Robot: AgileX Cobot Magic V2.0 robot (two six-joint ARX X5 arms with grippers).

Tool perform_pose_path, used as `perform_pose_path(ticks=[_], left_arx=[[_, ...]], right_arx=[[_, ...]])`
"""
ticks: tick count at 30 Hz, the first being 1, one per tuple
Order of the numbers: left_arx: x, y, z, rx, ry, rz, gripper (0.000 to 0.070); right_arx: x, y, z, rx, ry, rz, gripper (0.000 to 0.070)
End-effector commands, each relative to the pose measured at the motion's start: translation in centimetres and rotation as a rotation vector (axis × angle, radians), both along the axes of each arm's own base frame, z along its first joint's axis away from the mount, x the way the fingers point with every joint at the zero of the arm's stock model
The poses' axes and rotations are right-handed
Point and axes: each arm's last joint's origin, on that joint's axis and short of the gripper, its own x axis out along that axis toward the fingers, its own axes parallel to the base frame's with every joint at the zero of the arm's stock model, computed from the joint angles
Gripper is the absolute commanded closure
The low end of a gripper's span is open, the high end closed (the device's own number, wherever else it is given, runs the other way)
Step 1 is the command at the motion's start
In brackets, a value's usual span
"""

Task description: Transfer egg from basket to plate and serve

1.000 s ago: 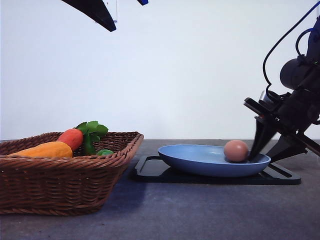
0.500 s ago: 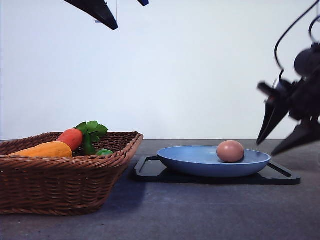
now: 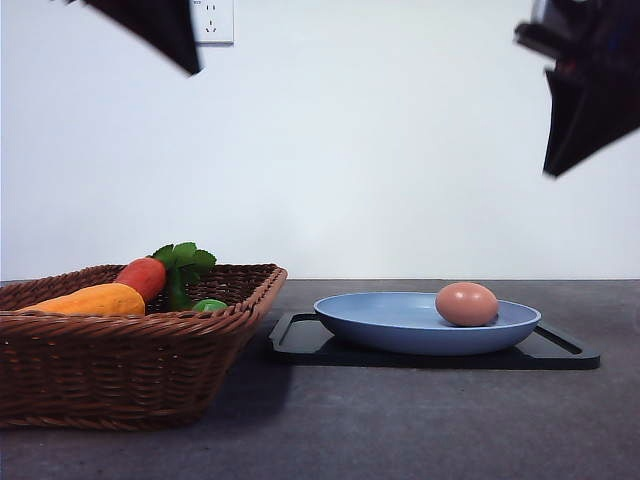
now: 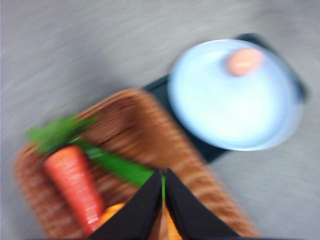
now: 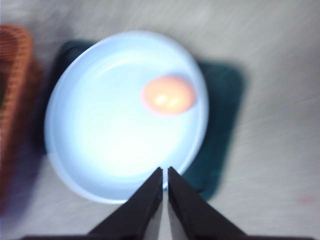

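One egg (image 3: 467,304) below right end effector (image 5: 165,174)

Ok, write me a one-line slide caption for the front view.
Egg resting in the blue plate on a black tray, beside the wicker basket of toy vegetables.

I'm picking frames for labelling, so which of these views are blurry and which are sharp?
Front view: basket, plate and egg sharp, the raised arms smeared. Left wrist view: everything motion-blurred. Right wrist view: soft too, the plate washed out by glare.
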Motion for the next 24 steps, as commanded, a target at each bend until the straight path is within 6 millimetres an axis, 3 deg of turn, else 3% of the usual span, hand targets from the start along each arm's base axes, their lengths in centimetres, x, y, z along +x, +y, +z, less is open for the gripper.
perform_pose_path(ticks=[1,5,8,18,24], left_arx=[[0.6,0.6,-0.4,0.003,-0.016,0.028,0.0700],[0.9,2.8,-2.1,-0.047,-0.060,0.128,0.0700],[-0.2,3.9,-3.5,-0.106,-0.139,0.168,0.0700],[-6.6,6.4,-8.0,-0.245,-0.356,0.181,0.0700],[-8.2,7.0,-9.4,-0.253,-0.327,0.196,0.0700]], right_arx=[[-0.7,0.7,0.6,-0.101,-0.070,-0.017,0.0700],[-2.9,1.6,1.4,-0.201,-0.226,-0.074,0.0700],[-4.4,1.9,0.7,-0.198,-0.329,-0.087,0.0700],[-8.5,1.7,-5.9,-0.094,-0.509,-0.054,0.0700],[-9.0,1.7,-7.4,-0.031,-0.531,-0.082,0.0700]])
